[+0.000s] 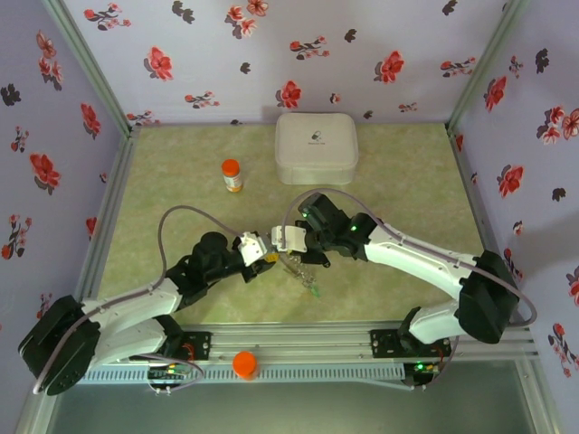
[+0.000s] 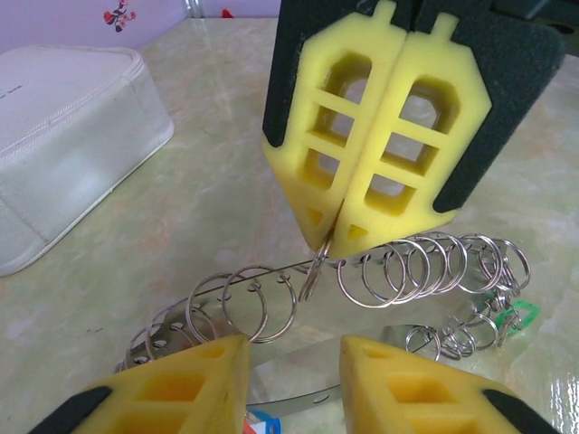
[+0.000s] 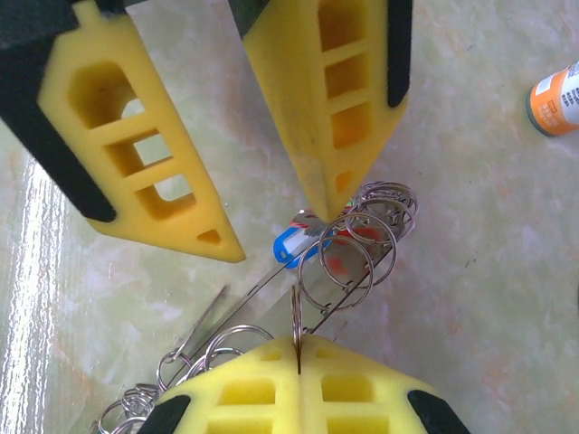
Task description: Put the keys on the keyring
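**Entry: keyring** [image 2: 271, 274], thin silver band strung with many small split rings [image 2: 425, 267]. Hanging low over the tabletop [image 1: 407, 181], on the near side of the white case [image 1: 316, 146] and well apart from it.

**Step in hand (judged):** feeding one more key onto the band while steadying the ring for it.

**Right claw** [image 2: 327, 240]: pressing its yellow pads flat together on one small split ring, gripping the keyring. Arm reaching in from the near right of the white case, elbow bending, wrist turning inward.

**Left claw** [image 3: 276, 233]: standing partly apart with a moderate gap, straddling the keyring's flat silver band and a blue tag [image 3: 291, 244]. Not seen clamping either one. Arm stretching in from the near left of the white case, meeting the other claw almost tip to tip.

**Other keys:** green tag [image 2: 517, 316] dangling among the rings at the end of the band farther from the white case.

**Next move (judged):** calling for a firm pinch on the blue-tagged key, then fine lining-up of its small ring with the band's end. That end is not being made out here. Risking a slip of the thin blade between soft pads.
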### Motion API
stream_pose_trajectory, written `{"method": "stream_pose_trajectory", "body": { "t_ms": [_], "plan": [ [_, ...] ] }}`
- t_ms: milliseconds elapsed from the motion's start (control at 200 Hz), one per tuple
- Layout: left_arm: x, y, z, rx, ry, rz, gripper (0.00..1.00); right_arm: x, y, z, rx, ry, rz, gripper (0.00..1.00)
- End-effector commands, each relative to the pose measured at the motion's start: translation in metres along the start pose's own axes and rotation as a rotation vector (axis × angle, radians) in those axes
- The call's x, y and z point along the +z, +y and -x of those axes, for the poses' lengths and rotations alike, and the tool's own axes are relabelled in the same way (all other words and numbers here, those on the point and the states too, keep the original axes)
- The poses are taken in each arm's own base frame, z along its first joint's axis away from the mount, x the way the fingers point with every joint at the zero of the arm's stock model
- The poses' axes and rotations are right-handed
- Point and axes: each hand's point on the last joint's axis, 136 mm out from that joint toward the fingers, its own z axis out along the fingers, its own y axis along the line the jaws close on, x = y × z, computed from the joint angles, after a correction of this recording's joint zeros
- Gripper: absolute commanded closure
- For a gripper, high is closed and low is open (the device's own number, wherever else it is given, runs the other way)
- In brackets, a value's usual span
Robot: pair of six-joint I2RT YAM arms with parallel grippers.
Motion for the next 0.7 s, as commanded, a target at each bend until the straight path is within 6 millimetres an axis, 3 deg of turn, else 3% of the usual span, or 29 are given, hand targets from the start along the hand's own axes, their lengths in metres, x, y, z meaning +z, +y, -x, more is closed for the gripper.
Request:
{"method": "stream_pose_trajectory", "body": {
  "t_ms": [0, 35, 55, 370, 695],
  "plan": [
    [0.001, -0.008, 0.011, 0.044, -0.066, -0.031, 0.71, 0.001, 0.001, 0.019, -0.046, -0.048, 0.012, 1.0],
    [0.0, -0.007, 0.018, 0.052, -0.092, -0.024, 0.7, 0.002, 0.002, 0.019, -0.044, -0.049, 0.01, 1.0],
    [-0.002, -0.01, 0.009, 0.049, -0.08, -0.026, 0.69, 0.002, 0.001, 0.018, -0.04, -0.048, 0.007, 1.0],
    [-0.022, -0.011, 0.003, 0.072, -0.147, 0.026, 0.68, 0.001, 0.002, 0.015, 0.007, -0.142, 0.018, 1.0],
    [-0.015, -0.015, 0.014, 0.099, -0.235, 0.0, 0.71, 0.002, 0.006, 0.016, -0.008, -0.157, 0.048, 1.0]
  ]
}}
